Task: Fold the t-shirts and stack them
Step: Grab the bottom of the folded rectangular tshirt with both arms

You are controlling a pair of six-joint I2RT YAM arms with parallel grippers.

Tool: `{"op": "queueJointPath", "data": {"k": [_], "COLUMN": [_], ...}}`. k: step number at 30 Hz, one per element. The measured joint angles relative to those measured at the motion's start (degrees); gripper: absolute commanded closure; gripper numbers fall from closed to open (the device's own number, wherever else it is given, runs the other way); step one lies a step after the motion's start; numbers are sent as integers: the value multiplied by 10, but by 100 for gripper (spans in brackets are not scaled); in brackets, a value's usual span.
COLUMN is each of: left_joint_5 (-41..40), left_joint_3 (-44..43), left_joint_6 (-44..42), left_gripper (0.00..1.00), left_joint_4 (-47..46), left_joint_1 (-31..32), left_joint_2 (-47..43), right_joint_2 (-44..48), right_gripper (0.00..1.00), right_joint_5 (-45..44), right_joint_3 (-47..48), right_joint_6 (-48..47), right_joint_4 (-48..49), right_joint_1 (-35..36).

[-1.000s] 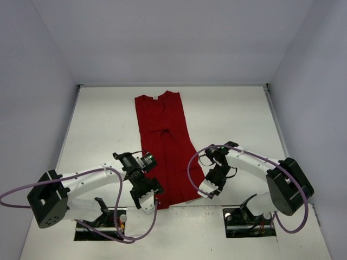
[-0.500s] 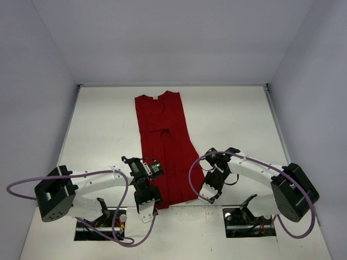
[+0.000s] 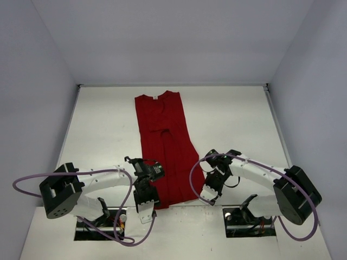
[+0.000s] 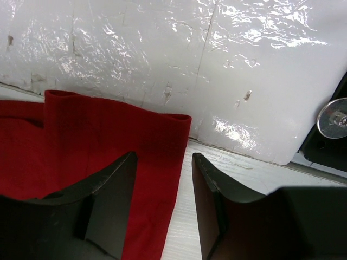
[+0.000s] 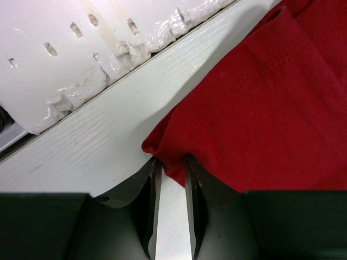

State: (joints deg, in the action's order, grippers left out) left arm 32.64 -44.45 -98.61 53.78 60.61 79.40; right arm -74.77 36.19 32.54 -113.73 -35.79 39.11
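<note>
The dark red t-shirt [image 3: 165, 146] lies on the white table as a long narrow strip, collar at the far end and hem at the near end. My left gripper [image 3: 150, 206] is at the near-left hem corner. In the left wrist view it [image 4: 162, 157] stands open astride the t-shirt's [image 4: 97, 135] side edge, one finger over cloth and the other over bare table. My right gripper [image 3: 205, 190] is at the near-right hem corner. In the right wrist view its tips [image 5: 171, 160] are slightly open at a puckered corner of the t-shirt [image 5: 271, 108].
Both arm bases sit on dark plates [image 3: 100, 230] [image 3: 249, 223] at the near edge. A white film-wrapped ledge [image 4: 217, 81] [image 5: 65, 59] runs just beyond the hem. Grey walls enclose the table [image 3: 244, 124] on three sides.
The left gripper slid toward the near edge along the shirt's left side and its jaws narrowed. The right gripper shifted slightly nearer and its jaws narrowed at the hem corner.
</note>
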Motion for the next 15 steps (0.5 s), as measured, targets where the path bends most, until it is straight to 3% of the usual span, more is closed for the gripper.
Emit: {"op": "queueJointPath", "data": {"k": [15], "left_joint_5": [4], "left_joint_3": [13], "left_joint_6": [-4], "left_gripper": [68], "left_joint_4": [2], "left_joint_1": [35], "left_joint_2": [3], "right_joint_2": [-31], "right_gripper": [89], "right_joint_5": [37], "right_joint_3": [14], "right_joint_6": [-2], "right_joint_4": [6], "right_joint_1": [0]}}
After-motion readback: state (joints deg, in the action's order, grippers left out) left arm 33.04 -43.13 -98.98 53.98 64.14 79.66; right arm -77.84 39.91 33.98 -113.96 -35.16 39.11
